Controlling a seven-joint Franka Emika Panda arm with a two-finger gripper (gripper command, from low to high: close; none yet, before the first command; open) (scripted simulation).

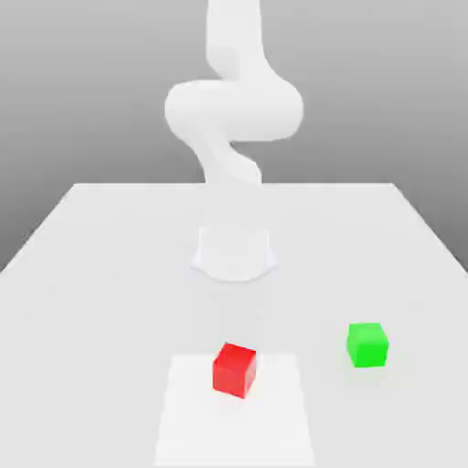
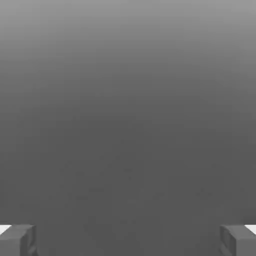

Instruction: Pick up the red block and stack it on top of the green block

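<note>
The exterior view's upper edge cuts off my smooth white jointed arm. In the hand view, the lower edge crops my grey gripper fingers.

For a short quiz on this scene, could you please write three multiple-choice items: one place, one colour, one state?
1. Where is the red block?
A) On the green block
B) On the white patch
C) Between the jaws

2. What colour is the block nearer the exterior view's right?
A) Green
B) Blue
C) Yellow

3. How do the jaws stand?
A) Shut on a block
B) Shut, empty
C) Open, empty

1 B: the red block sits on the white patch.
2 A: the green block is there.
3 C: the hand view shows them wide apart, nothing between.
</note>
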